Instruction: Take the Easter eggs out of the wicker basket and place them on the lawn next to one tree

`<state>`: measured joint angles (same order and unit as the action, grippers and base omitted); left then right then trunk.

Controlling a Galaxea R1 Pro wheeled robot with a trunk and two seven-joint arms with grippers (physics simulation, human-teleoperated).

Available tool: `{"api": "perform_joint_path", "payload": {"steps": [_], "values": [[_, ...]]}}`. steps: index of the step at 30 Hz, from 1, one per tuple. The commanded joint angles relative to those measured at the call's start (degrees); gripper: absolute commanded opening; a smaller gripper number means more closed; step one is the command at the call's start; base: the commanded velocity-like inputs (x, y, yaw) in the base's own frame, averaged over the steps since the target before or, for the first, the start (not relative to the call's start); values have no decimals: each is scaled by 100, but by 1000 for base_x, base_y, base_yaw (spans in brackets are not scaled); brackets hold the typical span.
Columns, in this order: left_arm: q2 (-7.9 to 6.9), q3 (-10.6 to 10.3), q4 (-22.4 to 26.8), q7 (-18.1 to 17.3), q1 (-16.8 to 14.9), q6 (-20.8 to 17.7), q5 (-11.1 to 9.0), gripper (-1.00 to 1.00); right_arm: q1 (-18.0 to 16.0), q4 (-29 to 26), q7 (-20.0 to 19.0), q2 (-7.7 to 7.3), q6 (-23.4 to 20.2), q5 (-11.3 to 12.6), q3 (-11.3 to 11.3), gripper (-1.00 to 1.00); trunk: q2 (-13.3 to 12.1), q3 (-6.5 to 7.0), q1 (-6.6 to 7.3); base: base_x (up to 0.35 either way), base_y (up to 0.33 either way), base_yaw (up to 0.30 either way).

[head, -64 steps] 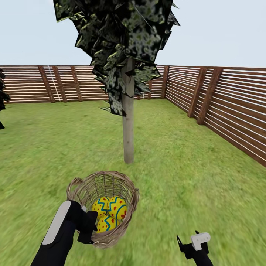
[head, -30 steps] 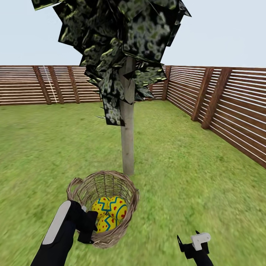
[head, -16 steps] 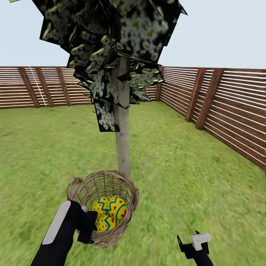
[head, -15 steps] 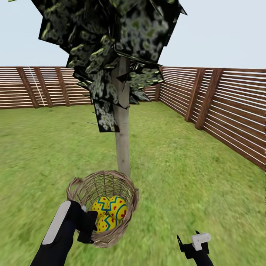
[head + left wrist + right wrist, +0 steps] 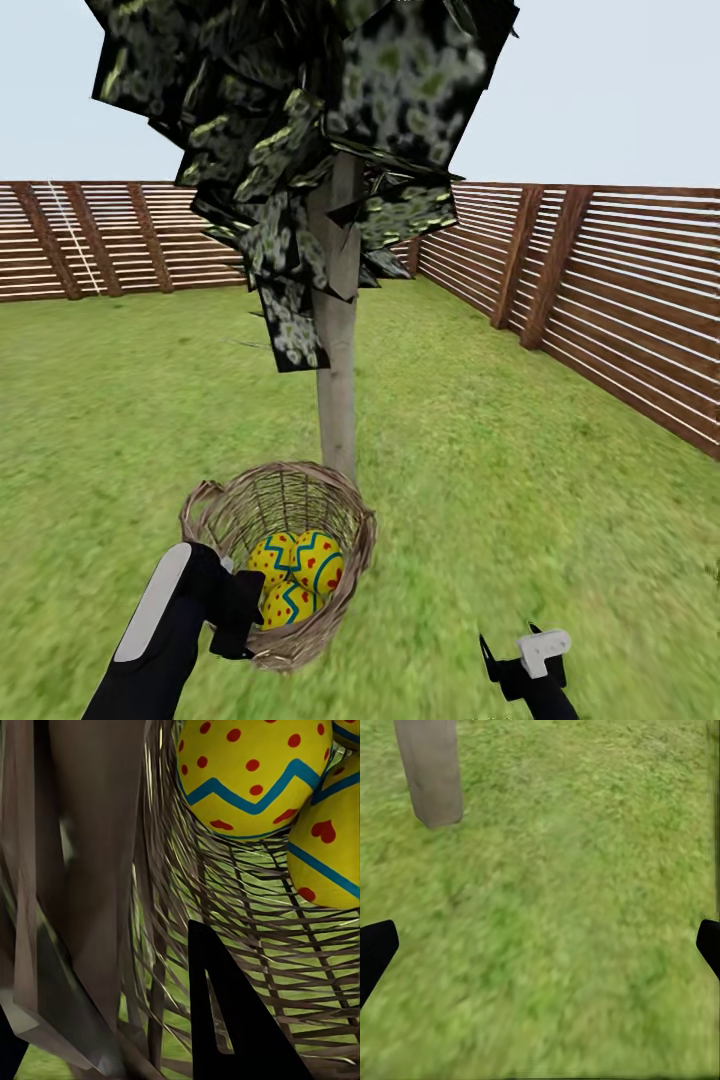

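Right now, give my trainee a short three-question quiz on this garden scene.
1. True or false: all three yellow zigzag-banded Easter eggs lie inside the round brown wicker basket.
2. Which end effector grips the basket's rim: A left, B right?
3. Fill in: the bare grey-brown trunk of the tree rises just ____ the basket in the head view.

Key: 1 true; 2 A; 3 behind.

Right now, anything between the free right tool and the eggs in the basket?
Yes: the wicker basket wall. The three Easter eggs sit below its rim, so the open right tool would have to come in from above.
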<state>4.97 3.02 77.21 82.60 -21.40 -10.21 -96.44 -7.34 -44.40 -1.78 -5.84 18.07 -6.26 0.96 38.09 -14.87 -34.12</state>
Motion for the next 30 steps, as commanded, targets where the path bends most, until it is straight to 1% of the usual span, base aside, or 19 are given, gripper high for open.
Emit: {"api": "perform_joint_path", "payload": {"steps": [1, 7, 13, 16, 18, 21, 25, 30], "values": [[4, 15, 5, 28, -4, -65, -15, -100, -4, 1, 2, -3, 12, -42, 1, 100, 7, -6, -1, 0, 316, -251], [-3, 23, 5, 19, -4, -69, -15, -100, -4, -6, 2, 2, 12, -42, 9, 100, 7, -4, -1, 0, 316, -50], [-57, 32, 3, 12, -4, -69, -32, -100, -4, -13, 3, 1, 12, -42, 10, 100, 7, -4, -1, 71, 319, -5], [-63, 25, 1, 11, -4, -71, -25, -100, -4, -16, 4, 1, 12, -42, 10, 100, 7, -14, -1, 169, 270, -152], [-62, 30, 0, 11, -4, -195, -19, -100, -4, -16, 2, 1, 12, -42, 10, 100, 7, -26, -1, 290, 190, -142], [-58, 32, -1, -128, -4, -237, -16, -100, -4, -15, 5, 0, 12, -42, 10, 100, 7, -43, -1, 268, 228, -152], [-58, 32, -4, -147, -4, -238, -15, -100, -4, -16, 8, -3, 12, -42, 6, 100, 7, -58, -1, 41, 317, -190], [-65, 32, -4, -148, -4, -252, -15, -100, -4, -193, 9, 0, 4, -42, 10, 100, 7, -69, -1, 47, 323, -11]]}}
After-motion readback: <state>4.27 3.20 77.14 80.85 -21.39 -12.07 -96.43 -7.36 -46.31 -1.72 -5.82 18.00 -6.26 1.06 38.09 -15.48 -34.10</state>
